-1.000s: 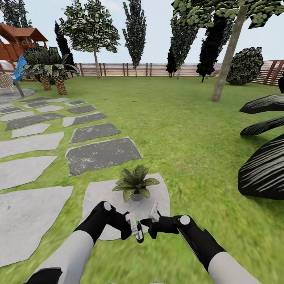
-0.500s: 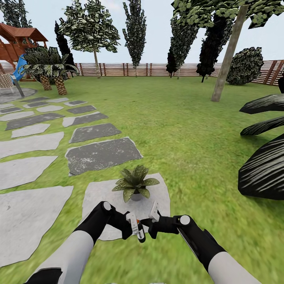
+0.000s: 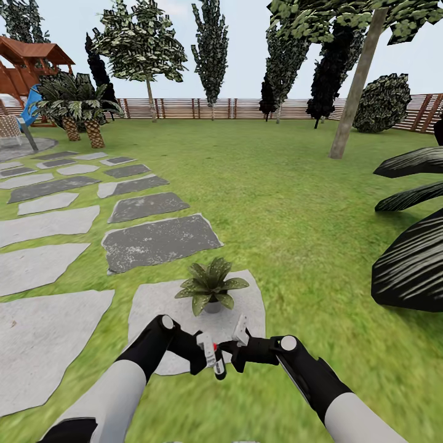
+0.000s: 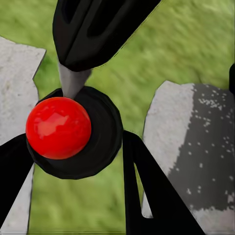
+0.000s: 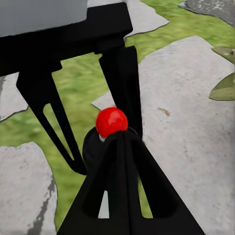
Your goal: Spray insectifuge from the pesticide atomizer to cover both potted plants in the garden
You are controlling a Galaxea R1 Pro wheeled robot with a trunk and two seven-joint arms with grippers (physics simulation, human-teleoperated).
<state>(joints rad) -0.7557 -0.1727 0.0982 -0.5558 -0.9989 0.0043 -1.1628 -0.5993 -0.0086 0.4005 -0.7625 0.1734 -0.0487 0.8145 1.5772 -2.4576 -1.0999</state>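
One potted plant (image 3: pixel 210 287) in view, standing on a pale stepping stone (image 3: pixel 154 307) just ahead of both arms; the second plant is not accounted for here.

Item: pesticide atomizer (image 3: pixel 215 362), already picked up, clamped in the left end effector (image 3: pixel 208 354), its red spot (image 4: pixel 58 128) sitting between the dark fingers in the left wrist view.

Progress, as a judgement: pickup done; spraying of this plant appears to be the step in hand, coverage of either plant cannot be confirmed, so both remain open.

Pose: both arms reach forward and inward, meeting low at centre. Right end effector (image 3: pixel 241 341) rests beside the bottle; whether it is open or closed cannot be told.
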